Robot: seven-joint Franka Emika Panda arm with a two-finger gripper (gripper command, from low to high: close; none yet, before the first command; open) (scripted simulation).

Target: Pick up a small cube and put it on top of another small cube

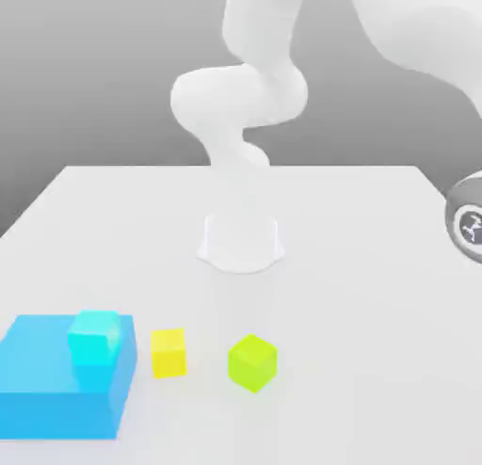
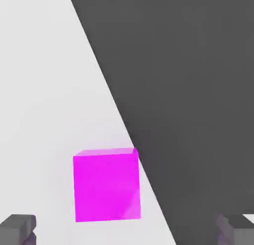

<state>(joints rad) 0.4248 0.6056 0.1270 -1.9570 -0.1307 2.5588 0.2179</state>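
Observation:
In the hand view a small magenta cube (image 2: 106, 185) lies on the white table (image 2: 44, 90), close to its edge. My gripper (image 2: 126, 230) is open above it, with one dark fingertip (image 2: 19, 228) on each side of the picture and the cube between them, nearer one finger. In the exterior view a small cyan cube (image 1: 94, 338) sits on top of a large flat blue block (image 1: 56, 383) at the front of that view's left. The arm's hand reaches out past the exterior view's right edge.
A yellow cube (image 1: 168, 352) and a lime-green cube (image 1: 252, 362) stand on the white table (image 1: 358, 265) beside the blue block. The arm's white base (image 1: 241, 237) stands mid-table. Dark floor (image 2: 198, 90) lies beyond the table edge near the magenta cube.

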